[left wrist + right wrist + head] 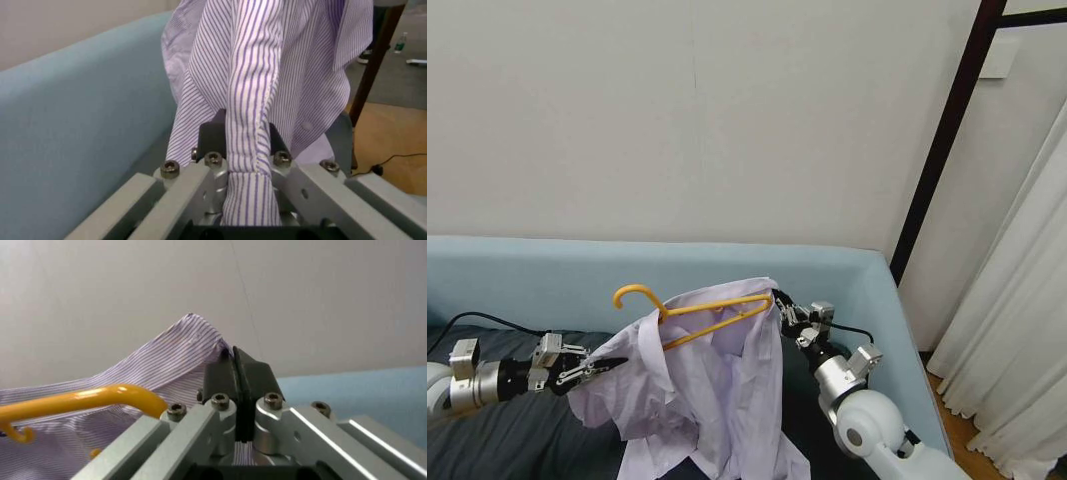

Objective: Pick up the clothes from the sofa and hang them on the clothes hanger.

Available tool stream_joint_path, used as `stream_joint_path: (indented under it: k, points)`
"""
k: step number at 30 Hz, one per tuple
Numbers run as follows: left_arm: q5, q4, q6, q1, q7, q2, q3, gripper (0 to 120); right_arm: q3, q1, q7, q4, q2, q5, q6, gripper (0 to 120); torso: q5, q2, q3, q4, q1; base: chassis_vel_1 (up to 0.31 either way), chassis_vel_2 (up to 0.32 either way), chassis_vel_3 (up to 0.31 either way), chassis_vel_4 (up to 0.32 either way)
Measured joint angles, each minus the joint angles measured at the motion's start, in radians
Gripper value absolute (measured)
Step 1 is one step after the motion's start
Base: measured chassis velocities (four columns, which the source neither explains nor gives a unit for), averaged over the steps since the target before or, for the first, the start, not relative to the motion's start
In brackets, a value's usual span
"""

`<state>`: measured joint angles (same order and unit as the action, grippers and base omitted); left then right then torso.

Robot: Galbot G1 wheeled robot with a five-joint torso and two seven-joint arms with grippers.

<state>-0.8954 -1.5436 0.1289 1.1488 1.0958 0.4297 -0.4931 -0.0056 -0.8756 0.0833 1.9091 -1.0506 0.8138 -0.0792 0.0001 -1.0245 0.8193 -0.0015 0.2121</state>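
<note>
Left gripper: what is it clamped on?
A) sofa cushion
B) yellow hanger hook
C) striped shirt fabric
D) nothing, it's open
C: in the left wrist view the left gripper is shut on a fold of the striped shirt, while the yellow hanger sits up by the right gripper.

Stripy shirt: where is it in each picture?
Head view: striped shirt lower middle, draped on the yellow hanger.
Left wrist view: straight ahead, a fold pinched in the left gripper.
Right wrist view: peaking at the tips of the right gripper.
Shared landmark: the light blue sofa back.
</note>
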Motion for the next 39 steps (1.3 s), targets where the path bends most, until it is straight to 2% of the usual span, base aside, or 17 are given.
stream_joint_path:
  k: [9, 12, 16, 21, 24, 33, 39]
  points:
    - [0.009, 0.004, 0.006, -0.009, -0.044, 0.000, 0.000, 3, 0.065, -0.017, -0.047, 0.073, 0.037, -0.099, -0.017, 0, -0.0001, 0.000, 0.000, -0.0001, 0.000, 0.000, 0.000, 0.000, 0.000]
    - [0.012, 0.004, 0.006, -0.009, -0.052, 0.000, 0.000, 3, 0.074, -0.019, -0.072, 0.091, 0.045, -0.086, -0.049, 0, -0.0001, 0.000, 0.000, 0.0000, 0.000, 0.000, 0.000, 0.000, 0.000]
    - [0.016, -0.004, 0.006, -0.009, -0.067, 0.000, 0.000, 3, 0.074, -0.022, -0.182, 0.100, 0.051, -0.028, -0.118, 0, -0.0001, 0.000, 0.000, 0.0000, 0.000, 0.000, 0.000, 0.000, 0.000]
    - [0.009, -0.037, -0.003, 0.000, -0.099, 0.007, 0.000, 3, 0.028, -0.037, -0.404, 0.092, 0.046, 0.050, -0.200, 0, -0.0002, 0.000, 0.000, -0.0001, 0.000, 0.000, 0.000, 0.000, 0.000]
    - [0.000, -0.052, -0.005, 0.005, -0.113, 0.012, 0.000, 3, -0.003, -0.039, -0.452, 0.071, 0.038, 0.044, -0.215, 0, -0.0002, 0.000, 0.000, 0.0001, 0.000, 0.000, 0.000, 0.000, 0.000]
    - [-0.039, -0.129, -0.006, 0.032, -0.155, 0.033, 0.010, 3, -0.111, -0.037, -0.490, -0.020, -0.018, -0.072, -0.237, 0, -0.0002, 0.000, 0.000, 0.0000, 0.000, 0.000, 0.000, 0.000, 0.000]
    - [-0.031, -0.149, -0.007, 0.042, -0.158, 0.042, 0.022, 3, -0.137, -0.026, -0.495, -0.047, -0.031, -0.084, -0.241, 0, -0.0002, 0.000, 0.000, 0.0000, 0.000, 0.000, 0.000, 0.000, 0.000]
